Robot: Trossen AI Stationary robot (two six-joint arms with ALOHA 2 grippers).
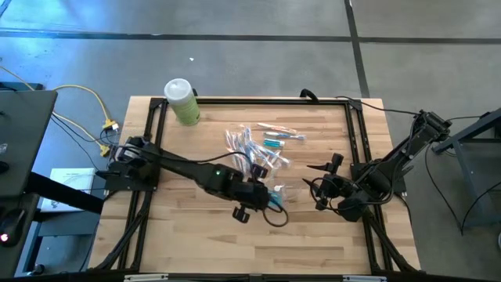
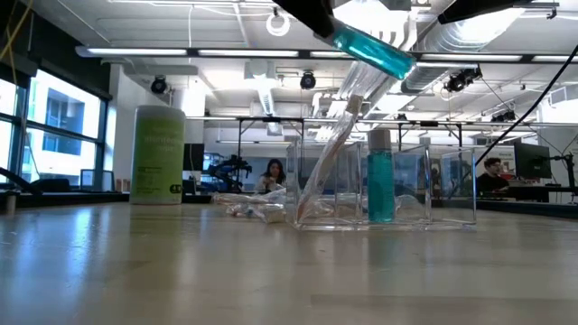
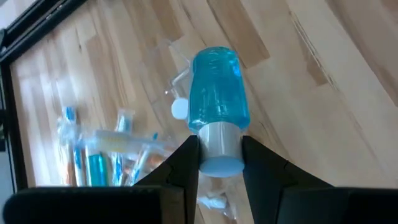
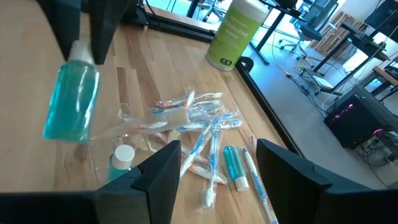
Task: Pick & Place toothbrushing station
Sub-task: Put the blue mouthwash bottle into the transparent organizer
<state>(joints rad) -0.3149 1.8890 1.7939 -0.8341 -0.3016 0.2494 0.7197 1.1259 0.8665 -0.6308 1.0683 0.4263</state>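
From above, the left gripper [image 1: 262, 196] sits mid-table with a blue-filled bottle [image 1: 274, 195] in its fingers, just beside the loose heap of wrapped toothbrushes [image 1: 252, 147]. The right gripper [image 1: 322, 185] waits nearby, facing it, with nothing between its parted fingers.

At table level, the bottle [image 2: 372, 51] hangs tilted in the air above the clear holder [image 2: 384, 191], which already has a second blue bottle [image 2: 380, 187] upright in one compartment and a toothbrush [image 2: 325, 162] leaning in another (so this one is probably on its way to a free slot).

The left wrist camera shows why the grip is secure: both fingers are closed on the bottle's white cap [image 3: 219, 146], body pointing away.

From the right wrist, the bottle [image 4: 71, 102] hangs cap-up ahead of that gripper's wide-set fingers, the holder [image 4: 127, 134] beneath it, and the green bottle [image 4: 236, 31] stands farther off.
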